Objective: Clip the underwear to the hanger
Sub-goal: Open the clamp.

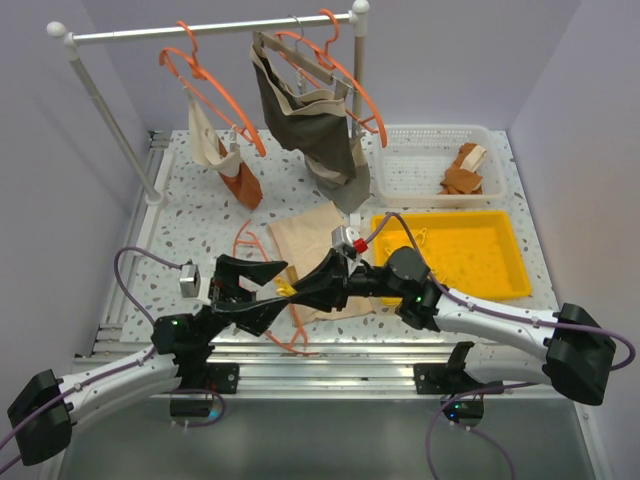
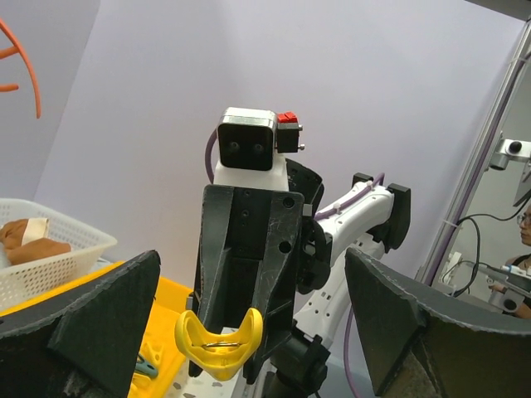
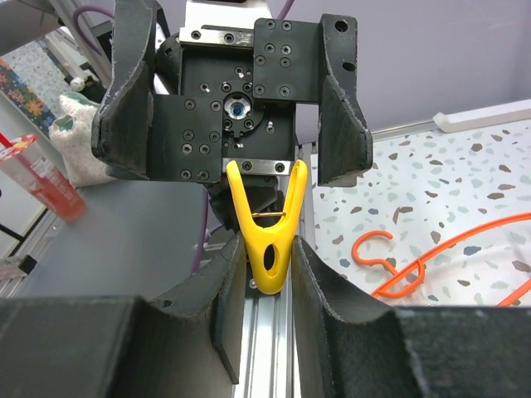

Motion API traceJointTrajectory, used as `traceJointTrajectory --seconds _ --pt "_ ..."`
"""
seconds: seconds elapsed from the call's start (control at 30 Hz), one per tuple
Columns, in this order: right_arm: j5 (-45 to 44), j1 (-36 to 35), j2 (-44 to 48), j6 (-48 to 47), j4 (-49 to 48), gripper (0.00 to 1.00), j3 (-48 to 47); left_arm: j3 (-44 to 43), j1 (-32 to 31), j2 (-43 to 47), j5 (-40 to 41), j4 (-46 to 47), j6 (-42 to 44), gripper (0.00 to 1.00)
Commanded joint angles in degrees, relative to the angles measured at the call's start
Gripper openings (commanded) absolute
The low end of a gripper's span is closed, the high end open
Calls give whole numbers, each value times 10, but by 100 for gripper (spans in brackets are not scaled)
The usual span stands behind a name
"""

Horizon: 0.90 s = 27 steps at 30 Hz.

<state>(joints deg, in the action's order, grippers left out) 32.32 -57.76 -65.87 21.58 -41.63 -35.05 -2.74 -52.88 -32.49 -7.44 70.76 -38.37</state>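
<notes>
High above the hanger (image 3: pixel 402 280), my right fingers (image 3: pixel 319 282) clamp a yellow peg (image 3: pixel 267 240), apparently presenting it to my wide-apart left fingers (image 2: pixel 104 319).

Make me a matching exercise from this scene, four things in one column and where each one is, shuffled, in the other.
1 yellow plastic clothespin
2 pale cream cloth underwear
3 dark grey-brown garment
4 small rust-orange cloth

A in the white plastic basket
B hanging from the white rail
C between the right gripper's fingers
D flat on the speckled table

Pairs: 1-C, 2-D, 3-B, 4-A
</notes>
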Motion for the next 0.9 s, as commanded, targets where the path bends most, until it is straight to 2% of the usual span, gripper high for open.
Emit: traceJointTrajectory --seconds 0.0,0.37,0.47,0.67,0.73,0.77,0.87 --pt "-17 -3 10 -16 -10 14 -26 36 3 8 13 -17 -2 96" --pt "-21 -6 10 -30 3 14 -39 37 3 -12 30 -26 -12 94" --pt "-23 -6 7 -31 6 14 -39 38 3 -13 35 -24 -11 87" --pt "-28 -8 6 -35 1 14 -37 41 3 -15 41 -19 -10 59" --pt "-34 -8 4 -37 2 14 -36 41 3 -15 41 -20 -11 47" --pt "-36 -8 2 -38 3 14 -36 41 3 -16 40 -20 -11 39" --pt "-38 -9 -4 -40 2 14 -41 41 3 -18 39 -20 -11 25"
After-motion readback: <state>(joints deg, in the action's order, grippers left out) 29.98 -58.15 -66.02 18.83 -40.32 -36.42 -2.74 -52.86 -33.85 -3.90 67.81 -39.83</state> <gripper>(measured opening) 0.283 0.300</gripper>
